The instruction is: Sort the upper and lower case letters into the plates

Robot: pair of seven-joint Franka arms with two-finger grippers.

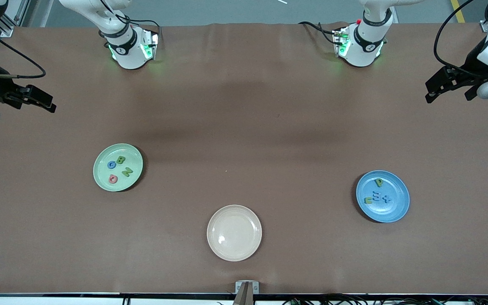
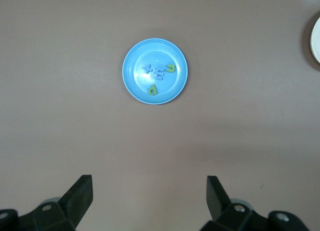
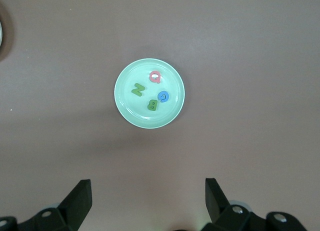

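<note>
Plates number 3: a mint plate (image 1: 100, 178) with 4 capitals (image 3: 151, 90) toward the right arm's end, a blue plate (image 1: 400, 207) with 4 small letters (image 2: 160, 76) toward the left arm's end, and a cream plate (image 1: 234, 232) nearest the camera. The left gripper (image 2: 149, 196) and right gripper (image 3: 148, 197) wait with fingers spread wide, holding nothing, above bare table.

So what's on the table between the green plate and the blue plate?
An empty cream plate between green plate and blue plate, a bit nearer the camera, front view.
</note>
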